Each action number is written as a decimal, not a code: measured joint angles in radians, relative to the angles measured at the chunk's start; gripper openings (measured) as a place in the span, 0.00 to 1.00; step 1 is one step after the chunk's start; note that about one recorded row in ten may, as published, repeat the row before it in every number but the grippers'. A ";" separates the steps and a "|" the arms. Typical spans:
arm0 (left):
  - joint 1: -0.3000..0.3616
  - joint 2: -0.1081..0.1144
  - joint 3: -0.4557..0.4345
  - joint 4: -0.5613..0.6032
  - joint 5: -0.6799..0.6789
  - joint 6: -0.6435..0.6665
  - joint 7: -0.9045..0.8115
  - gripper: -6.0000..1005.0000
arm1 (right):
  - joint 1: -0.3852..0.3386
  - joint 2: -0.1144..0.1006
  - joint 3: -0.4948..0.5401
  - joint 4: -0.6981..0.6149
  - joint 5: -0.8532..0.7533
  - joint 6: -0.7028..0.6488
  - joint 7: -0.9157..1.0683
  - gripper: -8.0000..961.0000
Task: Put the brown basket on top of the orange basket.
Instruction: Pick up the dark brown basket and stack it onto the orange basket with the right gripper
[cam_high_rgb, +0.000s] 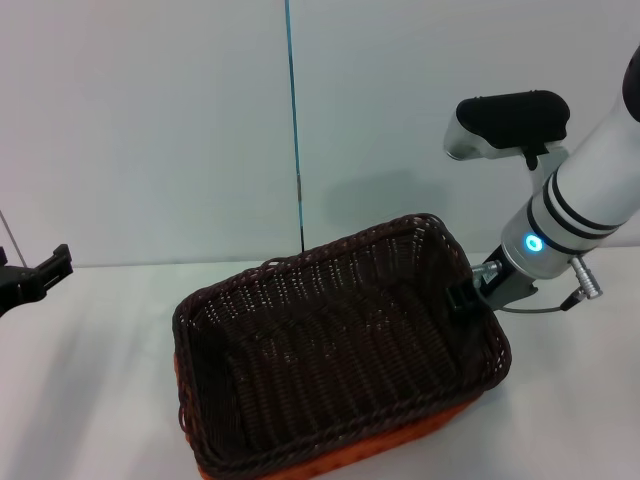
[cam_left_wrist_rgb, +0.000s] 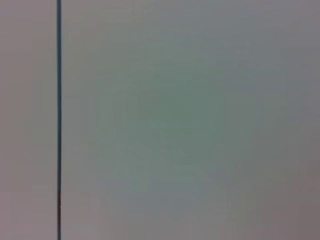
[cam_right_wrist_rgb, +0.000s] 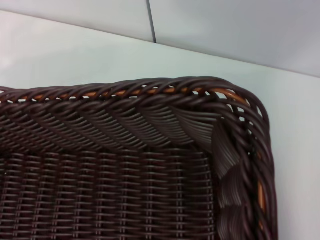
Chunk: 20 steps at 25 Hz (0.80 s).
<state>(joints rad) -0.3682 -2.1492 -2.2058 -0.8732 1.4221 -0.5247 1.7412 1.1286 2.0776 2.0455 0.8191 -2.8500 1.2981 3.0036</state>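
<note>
**Op:** Brown basket sits nested in the orange basket. From my right gripper, at its right-end rim, its long axis runs away leftward.

**Spotter:** Fingers?

**Op:** I can't tell whether they grip. Left gripper is parked well apart.

**Spotter:** Surroundings?

**Op:** White table, pale wall.

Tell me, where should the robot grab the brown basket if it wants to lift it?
Probably the braided rim of the brown basket, pinched from above on the right short side, where the right hand already sits. The rim is thick and stands open there, while the sides are sunk inside the orange basket, leaving little else to hold.
</note>
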 joint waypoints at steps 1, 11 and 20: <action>0.000 0.000 0.001 0.000 0.000 0.000 0.000 0.89 | 0.000 0.000 0.000 0.000 0.000 -0.002 0.000 0.14; 0.000 0.000 0.001 0.000 0.000 0.010 0.000 0.89 | 0.022 0.002 -0.033 0.011 -0.001 -0.026 -0.002 0.24; 0.002 0.000 -0.006 0.001 0.000 0.014 0.000 0.89 | 0.013 0.007 -0.040 0.106 0.007 -0.057 -0.001 0.44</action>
<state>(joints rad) -0.3667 -2.1491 -2.2114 -0.8720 1.4220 -0.5110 1.7410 1.1418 2.0845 2.0056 0.9248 -2.8427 1.2413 3.0021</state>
